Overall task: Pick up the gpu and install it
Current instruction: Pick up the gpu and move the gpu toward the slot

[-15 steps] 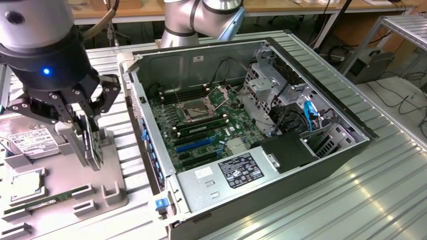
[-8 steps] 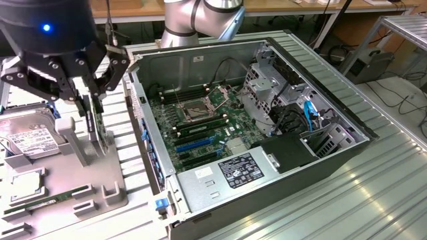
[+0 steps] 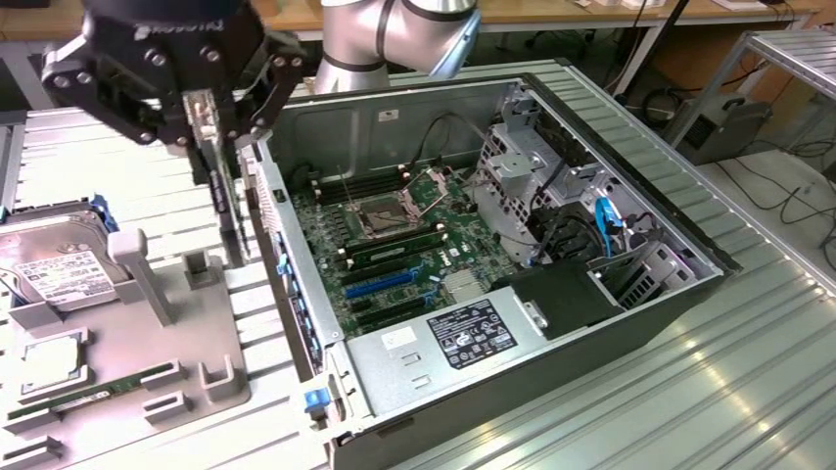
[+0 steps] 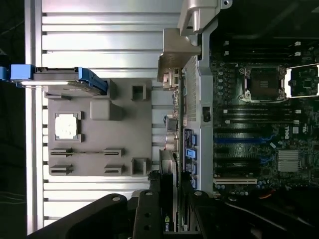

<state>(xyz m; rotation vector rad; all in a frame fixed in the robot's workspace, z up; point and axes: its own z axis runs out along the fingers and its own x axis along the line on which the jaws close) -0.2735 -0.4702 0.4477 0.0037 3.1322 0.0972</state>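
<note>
GPU clamped between my gripper's fingers, hanging on edge with its long axis near vertical. It sits over the gap between the grey fixture tray and the case, just outside the open case's rear wall, not seated. Motherboard expansion slots lie past that wall, toward the exterior view's right, down inside the case.

Upright gpu held in jaws, between gray tray and open computer case
</note>
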